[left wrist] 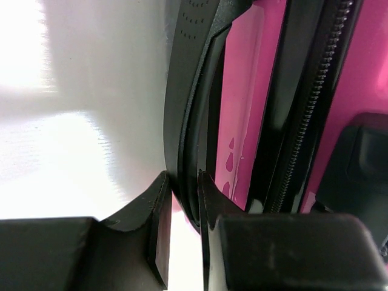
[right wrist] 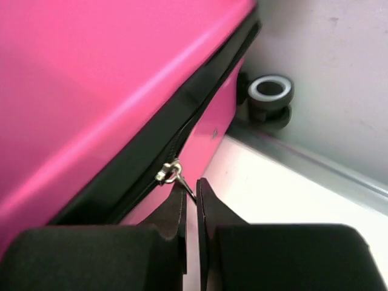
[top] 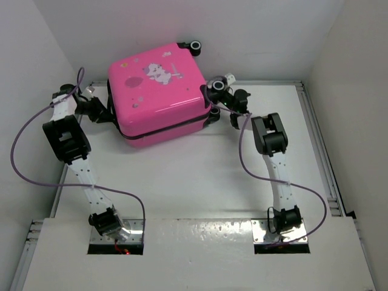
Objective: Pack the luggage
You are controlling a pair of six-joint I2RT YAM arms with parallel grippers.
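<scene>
The pink luggage lay shut at 11 o'clock on the table. At its 9 o'clock side the left claw squeezed the black handle. At 3 o'clock the right claw pinched the zipper pull. This looked like the zipping step. Next, the right claw would let go of that pull and the left claw would let go of the handle.

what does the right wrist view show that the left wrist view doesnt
Only the right wrist: the right claw pinching the silver zipper pull, and a wheel by the wall. Only the left wrist: the left claw closed on a black handle. Both: the pink luggage shell and its black zipper trim.
</scene>
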